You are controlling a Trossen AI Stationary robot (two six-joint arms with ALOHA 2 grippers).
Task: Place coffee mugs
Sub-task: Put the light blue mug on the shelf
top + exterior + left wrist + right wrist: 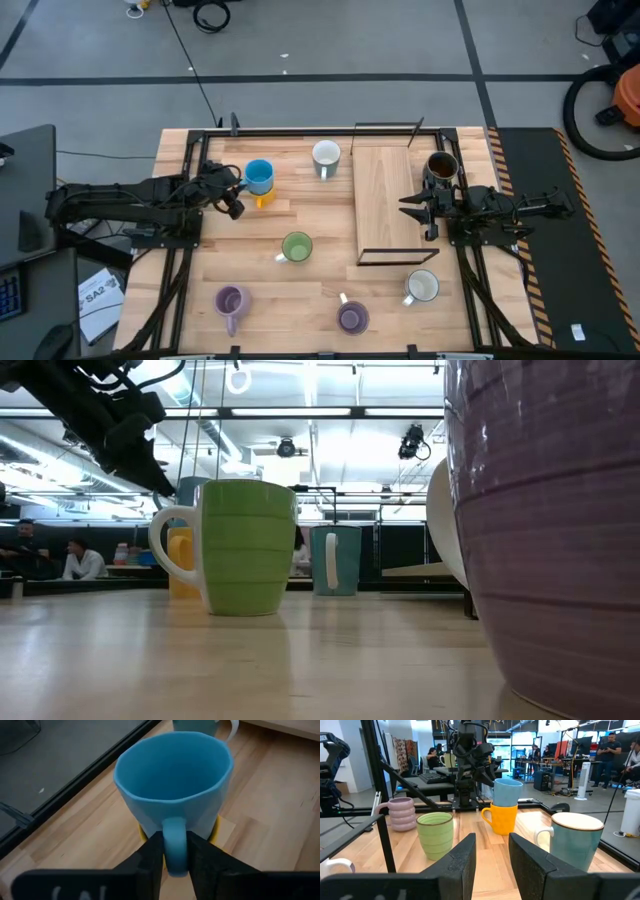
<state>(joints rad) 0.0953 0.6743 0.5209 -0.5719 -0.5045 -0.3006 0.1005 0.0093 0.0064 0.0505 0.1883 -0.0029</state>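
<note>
A glossy sky-blue ceramic mug (172,785), stacked in an orange-yellow mug (264,197) at the slatted pale wooden desk's (300,290) far left, has its loop handle pinched by the left gripper (174,854). It looks rigid, slick, chippable; the handle seems the surest hold. The right gripper (407,208) hangs unclenched, empty, over a raised wooden board (385,200).

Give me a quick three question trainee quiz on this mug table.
1. True or false: the blue mug sits on top of the yellow mug.
2. Which end effector grips the blue mug's handle? A) left B) right C) neither
3. Fill in: the brown mug stands beside the ____ end effector.

Key: 1 true. 2 A, the left end effector pinches the handle. 3 right.
</note>
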